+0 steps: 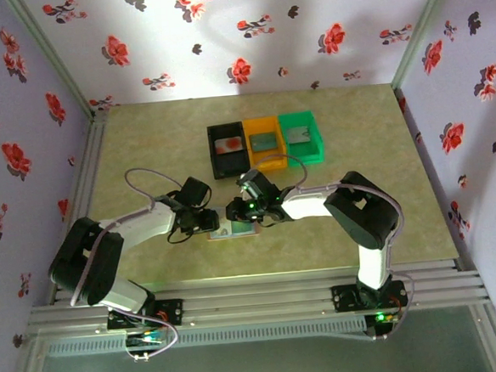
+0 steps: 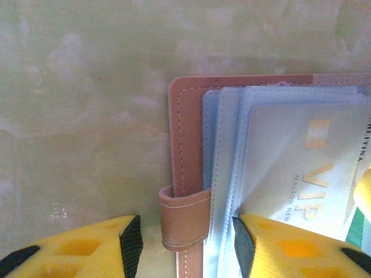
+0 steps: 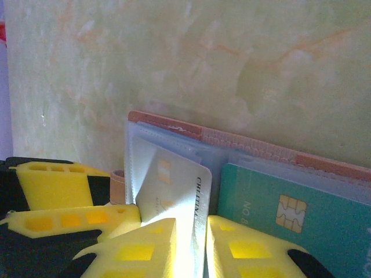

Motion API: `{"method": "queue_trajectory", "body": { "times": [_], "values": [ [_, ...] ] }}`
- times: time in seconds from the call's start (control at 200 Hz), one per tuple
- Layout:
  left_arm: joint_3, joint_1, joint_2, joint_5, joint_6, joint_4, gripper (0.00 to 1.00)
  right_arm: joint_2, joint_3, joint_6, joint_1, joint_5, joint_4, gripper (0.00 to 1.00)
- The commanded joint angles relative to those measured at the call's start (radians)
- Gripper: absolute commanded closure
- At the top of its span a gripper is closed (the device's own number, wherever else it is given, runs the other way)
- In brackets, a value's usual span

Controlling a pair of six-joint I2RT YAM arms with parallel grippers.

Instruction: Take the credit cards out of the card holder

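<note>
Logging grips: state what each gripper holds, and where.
Right gripper is closing on the pale card at its near edge. Left gripper, open, straddles the card holder at its strap, gripping nothing.

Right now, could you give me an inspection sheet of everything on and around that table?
Surface: pale green marbled tabletop, no spills seen.
Job's things: open pinkish-tan bifold card holder lies flat; pale grey VIP card tilted up out of it; teal chip card on the other panel.
Clutter: black plastic bin, orange plastic bin and green plastic bin in a row, each holding something card-like.
Grippers: left jaws open, astride the holder's tan strap; right jaws closing on the VIP card.
Cables: grey cable loops over the left arm.
Surroundings: flower-print walls.
</note>
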Motion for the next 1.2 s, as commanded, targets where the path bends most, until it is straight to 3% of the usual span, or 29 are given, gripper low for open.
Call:
{"method": "queue_trajectory", "body": {
  "times": [0.0,1.195],
  "values": [
    [-0.078,-0.018,0.146,0.023,0.014,0.110,0.52,-0.007,-0.016,0.002,0.007,-0.021,0.056,0.82],
    [-0.077,-0.018,0.148,0.023,0.010,0.109,0.52,-0.075,-0.072,0.013,0.004,0.010,0.087,1.00]
  ]
}}
